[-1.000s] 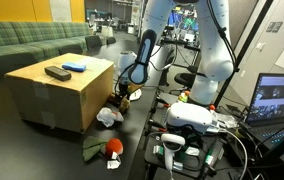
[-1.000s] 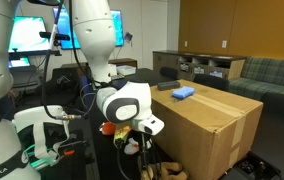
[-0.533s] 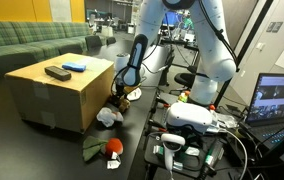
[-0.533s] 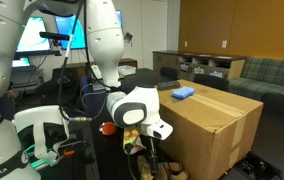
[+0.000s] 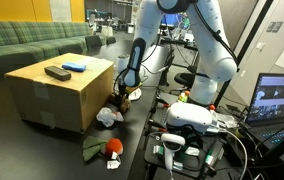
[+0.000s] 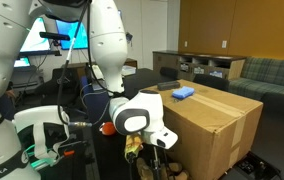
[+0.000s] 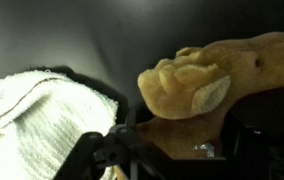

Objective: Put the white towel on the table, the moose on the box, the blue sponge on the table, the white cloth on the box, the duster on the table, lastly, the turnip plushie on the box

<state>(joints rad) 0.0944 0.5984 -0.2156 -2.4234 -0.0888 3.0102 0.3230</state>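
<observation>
The tan moose plushie (image 7: 210, 72) lies on the dark surface beside the cardboard box (image 5: 64, 92), also seen in an exterior view (image 6: 217, 118). My gripper (image 5: 122, 94) is low over the moose (image 5: 125, 99), open, with its fingers either side of the plush body (image 7: 172, 135). In an exterior view the gripper (image 6: 142, 150) hides most of the moose. A white towel (image 7: 32, 120) lies just beside the moose, also visible in an exterior view (image 5: 107, 117). The blue sponge (image 5: 75, 67) and a dark duster (image 5: 57, 72) lie on the box top. The red turnip plushie (image 5: 111, 148) lies on the dark surface.
A green sofa (image 5: 22, 40) stands behind the box. A white VR headset (image 5: 192, 118), cables and a laptop (image 5: 282, 100) crowd the side opposite the box. A monitor (image 6: 42, 35) stands behind the arm.
The arm has lowered the gripper down onto the moose, and the wrist has swung lower beside the box. The objects have not moved.
</observation>
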